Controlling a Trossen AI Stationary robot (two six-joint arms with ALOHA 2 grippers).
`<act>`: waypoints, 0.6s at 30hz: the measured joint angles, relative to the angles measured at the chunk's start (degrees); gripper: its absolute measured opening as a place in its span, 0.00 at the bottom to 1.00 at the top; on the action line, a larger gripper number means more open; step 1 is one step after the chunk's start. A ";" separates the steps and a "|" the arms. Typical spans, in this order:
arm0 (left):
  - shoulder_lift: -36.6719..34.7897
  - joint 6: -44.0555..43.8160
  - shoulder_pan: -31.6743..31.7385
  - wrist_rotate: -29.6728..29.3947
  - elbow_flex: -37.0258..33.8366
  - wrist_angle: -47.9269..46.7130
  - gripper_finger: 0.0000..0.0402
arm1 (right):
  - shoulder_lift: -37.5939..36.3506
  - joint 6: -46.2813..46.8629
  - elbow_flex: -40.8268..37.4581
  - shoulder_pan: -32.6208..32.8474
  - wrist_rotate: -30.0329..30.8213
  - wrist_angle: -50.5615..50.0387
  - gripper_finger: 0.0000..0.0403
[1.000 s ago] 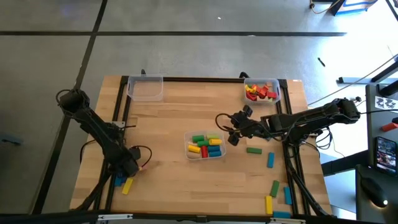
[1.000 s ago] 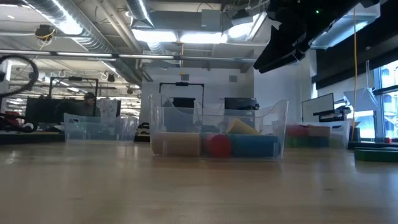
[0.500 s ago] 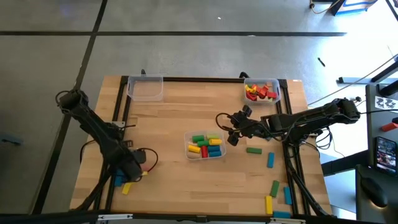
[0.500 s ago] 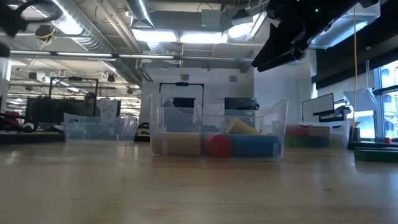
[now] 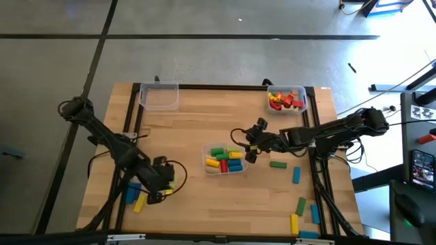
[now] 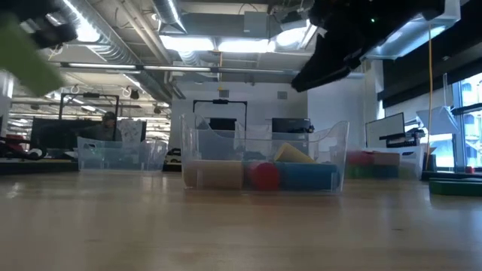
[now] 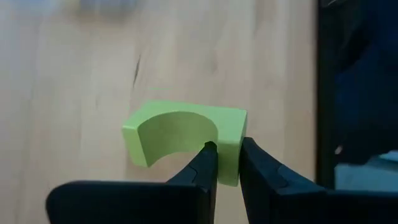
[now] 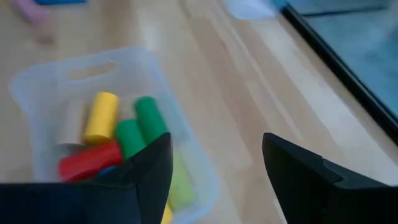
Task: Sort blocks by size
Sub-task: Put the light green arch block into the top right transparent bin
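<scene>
Left wrist view: green arch block (image 7: 184,138) pinched by one leg in the left hand (image 7: 222,163).

Item: small painted wooden arch, judged light, rigid and smooth-faced, so liable to twist or slip when held by so narrow a leg; a hold across the flat outer faces, nearer the middle, would likely sit firmer. Location: lifted off the worktop (image 5: 184,136) near its left front corner, beside a blue and a yellow block (image 5: 139,202). Left hand: clamped on the arch. Right hand (image 5: 249,145): fingers apart, nothing between them, hovering at the right edge of the middle bin (image 5: 206,165), which holds mixed green, yellow, red and blue pieces. Further blocks lie loose at the right front; red pieces fill the far right bin (image 5: 302,91).
</scene>
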 joint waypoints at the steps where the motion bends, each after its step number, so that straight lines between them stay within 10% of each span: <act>1: -0.09 1.18 0.47 -0.21 0.00 1.82 0.10 | 0.52 -1.10 0.00 0.00 -0.96 1.63 0.60; 18: 0.02 13.53 10.20 -3.97 -0.50 16.89 0.11 | 8.50 -18.49 0.02 5.37 -11.93 26.62 0.60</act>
